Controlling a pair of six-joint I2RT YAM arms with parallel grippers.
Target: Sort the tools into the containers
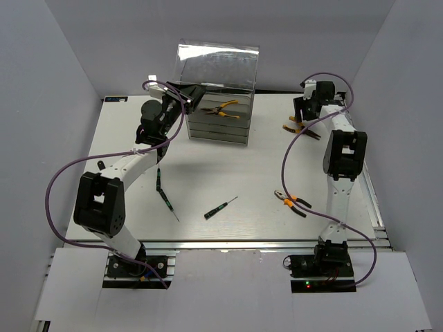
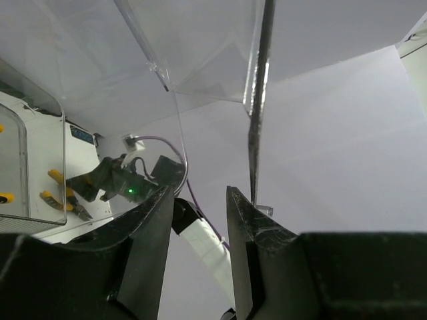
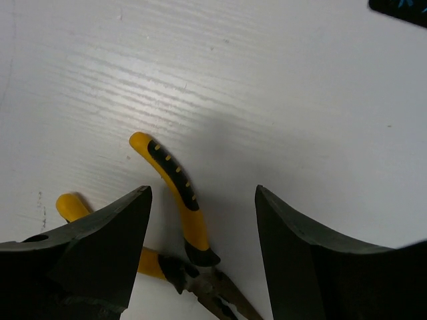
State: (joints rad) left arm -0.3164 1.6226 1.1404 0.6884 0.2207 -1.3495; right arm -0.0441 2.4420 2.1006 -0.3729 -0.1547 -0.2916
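The clear smoky box (image 1: pixel 218 76) stands at the back centre over its stacked drawers (image 1: pixel 217 130). One pair of orange-and-black pliers (image 1: pixel 223 108) lies in the open top drawer. My left gripper (image 1: pixel 192 97) is at the box's upper left corner, open and empty (image 2: pixel 199 200), with the clear wall (image 2: pixel 257 100) just ahead. My right gripper (image 1: pixel 302 116) is open low over a second pair of pliers (image 1: pixel 297 128); one handle (image 3: pixel 175 183) lies between its fingertips (image 3: pixel 201 192). A third pair (image 1: pixel 292 202) and several screwdrivers (image 1: pixel 220 208) (image 1: pixel 166 199) lie on the table.
The white table (image 1: pixel 263 159) is enclosed by grey walls on three sides. A purple cable loops off each arm. The left wrist view shows the right gripper (image 2: pixel 113 179) and its pliers (image 2: pixel 63 193) across the table.
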